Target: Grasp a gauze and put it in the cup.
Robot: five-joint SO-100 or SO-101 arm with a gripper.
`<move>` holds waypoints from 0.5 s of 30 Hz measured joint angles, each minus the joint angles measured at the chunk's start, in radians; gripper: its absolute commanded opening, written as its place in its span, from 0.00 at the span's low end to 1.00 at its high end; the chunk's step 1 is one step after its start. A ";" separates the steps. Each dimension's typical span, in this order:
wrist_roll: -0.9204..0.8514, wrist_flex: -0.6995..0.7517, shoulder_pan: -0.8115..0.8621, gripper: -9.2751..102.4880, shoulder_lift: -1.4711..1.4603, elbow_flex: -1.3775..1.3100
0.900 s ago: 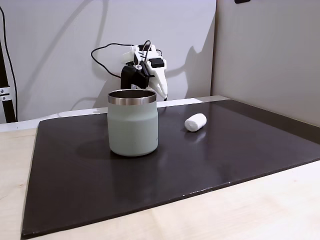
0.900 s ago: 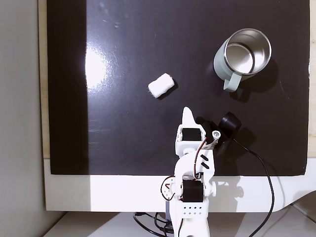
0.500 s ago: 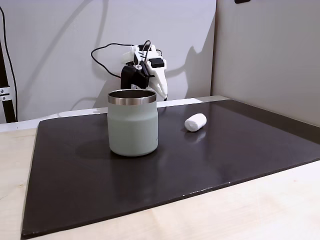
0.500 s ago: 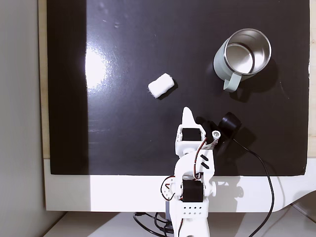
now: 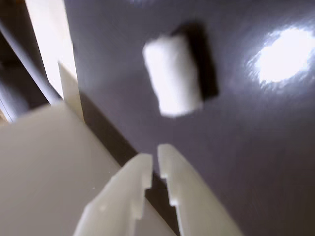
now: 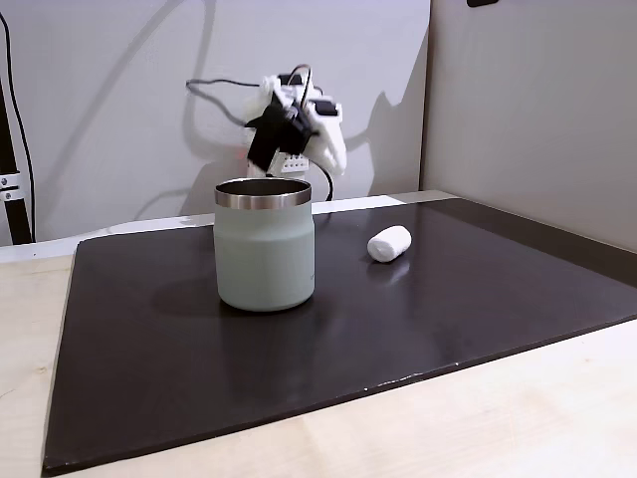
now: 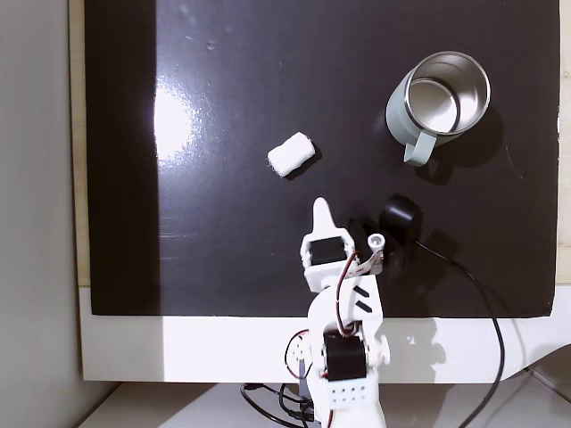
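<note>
The gauze is a small white roll lying on the black mat. In the wrist view it is just ahead of my white fingertips. My gripper is shut with nothing in it, and its tip hovers a short way from the gauze, pointing toward it. The mint-green cup with a steel rim stands upright at the upper right of a fixed view. In the side fixed view the cup is in front of my raised gripper, and the gauze lies to its right.
A black cable trails from the arm over the mat's lower right. Pale wooden table borders the mat. Walls stand behind the arm and to the right in the side fixed view.
The arm has lifted and swung a little toward the gauze, leftward in the view from above. Gauze and cup have not moved, and the gripper stays shut.
</note>
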 measured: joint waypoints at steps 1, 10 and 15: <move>-0.008 0.015 -0.011 0.10 -0.034 -0.043; -0.017 0.104 -0.038 0.25 -0.436 -0.390; -0.046 0.127 -0.038 0.32 -0.666 -0.505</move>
